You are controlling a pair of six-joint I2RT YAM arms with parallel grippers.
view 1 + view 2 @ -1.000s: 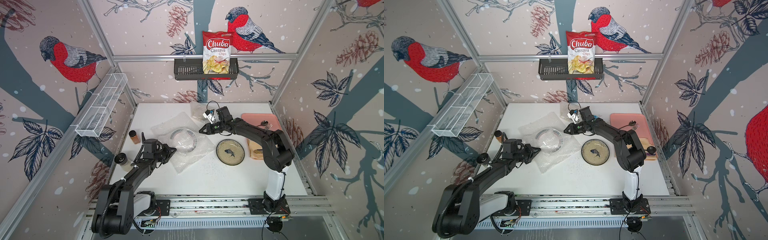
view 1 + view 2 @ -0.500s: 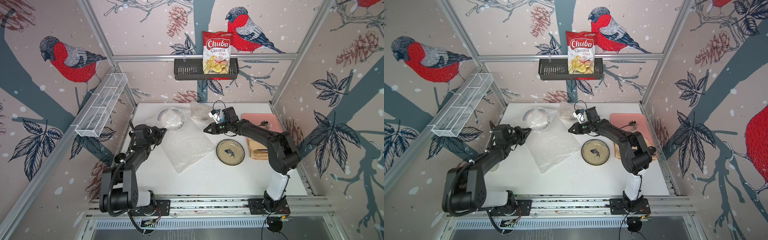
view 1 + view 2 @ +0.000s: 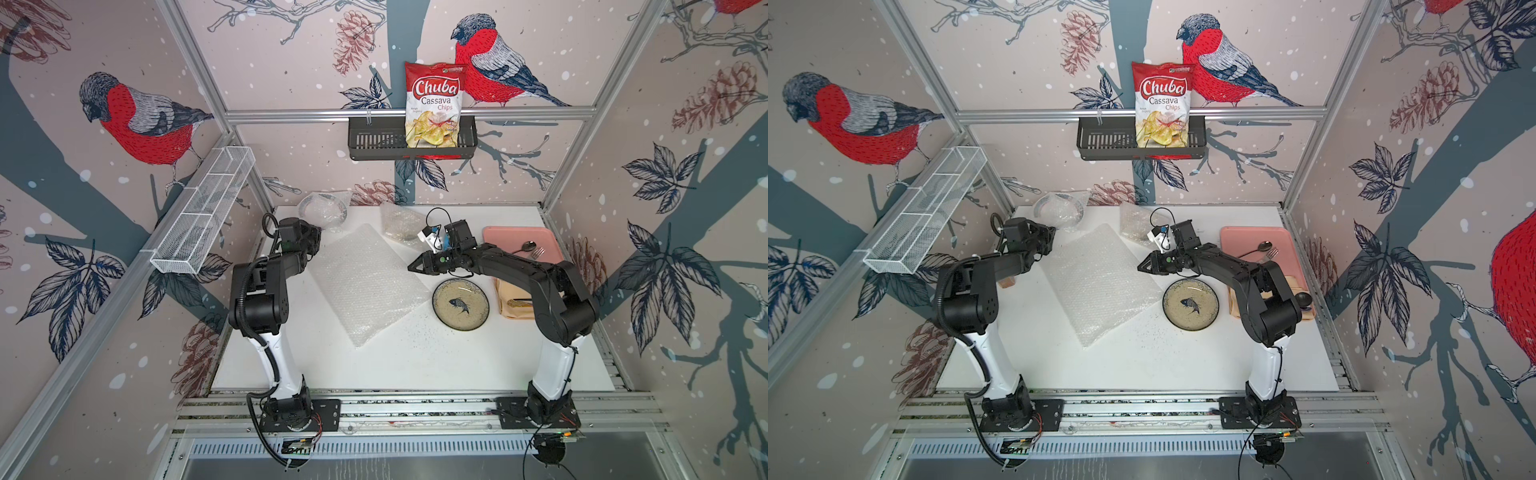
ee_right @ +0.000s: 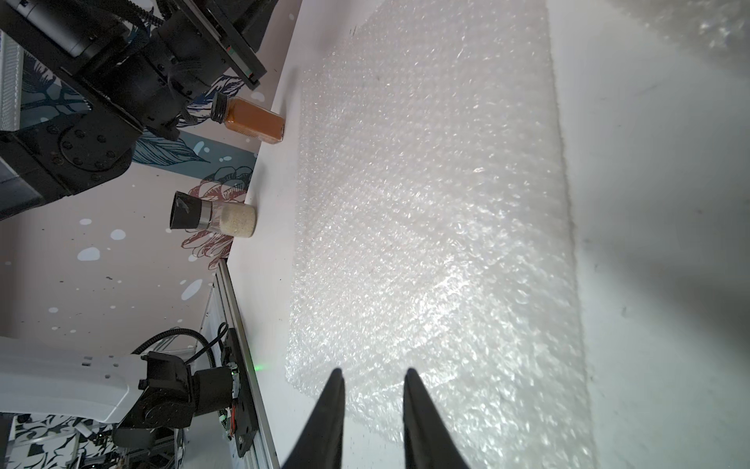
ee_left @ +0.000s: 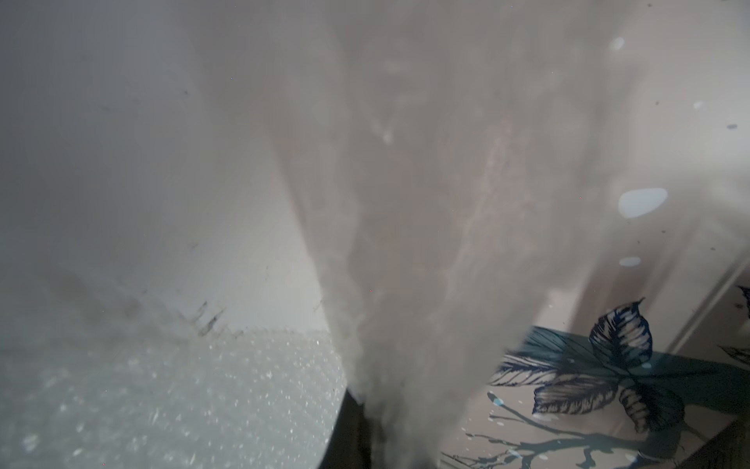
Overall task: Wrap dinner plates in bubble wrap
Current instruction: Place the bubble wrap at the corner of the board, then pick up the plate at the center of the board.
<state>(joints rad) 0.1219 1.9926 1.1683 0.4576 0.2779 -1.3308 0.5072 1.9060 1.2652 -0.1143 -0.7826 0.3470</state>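
White matte tabletop (image 3: 395, 361), bird-print walls all round. At left edge, two jars: orange spice jar (image 4: 248, 122), pale spice jar (image 4: 219, 219). Next, left gripper (image 3: 319, 236), clamped on crinkly bubble wrap (image 5: 426, 243) of one wrapped plate (image 3: 322, 210) at back left corner. Centre: one flat bubbled sheet (image 3: 365, 282); behind it, one crumpled bundle (image 3: 398, 220). Right gripper (image 4: 373, 377), slightly parted and empty, over sheet's edge. Then one bare round fish plate (image 3: 460, 304) and one pink tray (image 3: 503, 237).

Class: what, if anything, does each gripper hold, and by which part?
The left gripper holds the wrapped plate by the near edge of its bubble wrap. The right gripper is open and holds nothing.
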